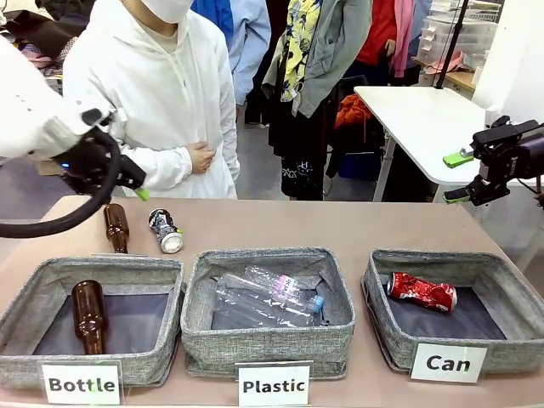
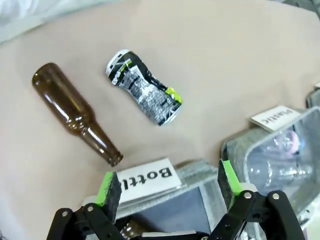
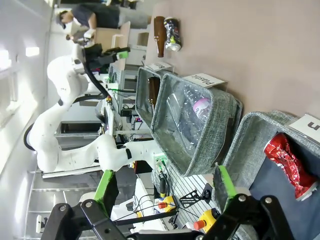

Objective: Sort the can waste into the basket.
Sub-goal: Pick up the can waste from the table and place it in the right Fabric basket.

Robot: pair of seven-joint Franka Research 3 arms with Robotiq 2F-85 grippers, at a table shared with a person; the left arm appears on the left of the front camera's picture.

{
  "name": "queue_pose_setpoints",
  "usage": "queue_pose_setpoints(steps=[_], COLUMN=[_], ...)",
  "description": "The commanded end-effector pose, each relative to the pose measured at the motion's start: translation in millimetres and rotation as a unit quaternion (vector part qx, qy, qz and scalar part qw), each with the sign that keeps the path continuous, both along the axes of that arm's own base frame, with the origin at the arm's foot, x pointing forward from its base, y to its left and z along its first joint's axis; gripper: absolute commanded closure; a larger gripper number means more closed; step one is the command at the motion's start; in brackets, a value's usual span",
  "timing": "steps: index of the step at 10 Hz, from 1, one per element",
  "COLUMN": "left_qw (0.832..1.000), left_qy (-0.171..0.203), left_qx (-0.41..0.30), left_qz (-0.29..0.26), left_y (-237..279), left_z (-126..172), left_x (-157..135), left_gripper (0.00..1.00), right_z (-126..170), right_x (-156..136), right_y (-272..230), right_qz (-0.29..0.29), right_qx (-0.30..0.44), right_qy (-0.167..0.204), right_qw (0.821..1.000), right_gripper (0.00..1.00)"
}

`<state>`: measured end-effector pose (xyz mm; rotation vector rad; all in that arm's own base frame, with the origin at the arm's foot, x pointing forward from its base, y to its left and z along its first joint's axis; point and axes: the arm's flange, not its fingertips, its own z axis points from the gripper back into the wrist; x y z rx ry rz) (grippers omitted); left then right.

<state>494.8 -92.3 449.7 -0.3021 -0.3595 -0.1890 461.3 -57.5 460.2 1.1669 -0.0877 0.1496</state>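
Front view first: where do your two cans lie?

– Your red can (image 1: 422, 292) lies crushed inside the Can basket (image 1: 399, 340), at its far left end, on the dark lining. Your dark can (image 1: 165, 230) lies on the worktop (image 1: 340, 225), beyond the Bottle basket (image 1: 25, 297). It is near a brown bottle (image 1: 116, 227), not touching it.

– And your left tool?

– You have the left tool (image 2: 167, 182) hanging above the left end of the worktop, jaws spread wide, nothing between the green pads. In the left wrist view you see its fingers frame the far rim of the Bottle basket. The dark can and the brown bottle lie ahead of them, neither one touched.

– Your right one?

– Your right tool (image 1: 459, 177) hangs in the air off the right end of the worktop, higher than the Can basket. Its jaws stand wide apart and empty.

– What else do you see?

– You have the Plastic basket (image 1: 200, 297) in the middle, holding clear plastic bottles (image 1: 272, 297). A second brown bottle (image 1: 87, 314) lies in the Bottle basket. A person (image 1: 153, 102) in a white hooded top stands at the far side, one hand (image 1: 201, 157) held at the waist.
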Motion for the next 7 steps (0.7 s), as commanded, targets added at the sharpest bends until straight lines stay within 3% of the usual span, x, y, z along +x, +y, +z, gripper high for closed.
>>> queue_pose_setpoints(steps=[1, 3, 4, 7], left_qw=[0.999, 0.997, 0.999, 0.999], left_qy=[0.014, 0.001, 0.010, 0.009], left_qx=[0.033, 0.063, 0.025, 0.039], left_qz=[0.023, 0.033, 0.019, 0.026], left_y=[-21.0, -11.3, -24.4, -23.1], left_z=[0.9, 9.3, -8.5, -5.5], left_x=[18.8, 9.3, 15.0, 16.0], left_gripper=[0.00, 0.00, 0.00, 0.00], right_z=[3.3, 3.3, 3.3, 3.3], right_x=[0.1, 0.1, 0.1, 0.1], right_y=[-2.0, -2.0, -2.0, -2.0], right_qz=[0.006, 0.006, 0.006, 0.006], right_qx=[-0.001, -0.001, -0.001, -0.001], right_qy=[-0.008, -0.008, -0.008, -0.008], right_qw=[1.000, 1.000, 1.000, 1.000], right_gripper=[0.00, 0.00, 0.00, 0.00])
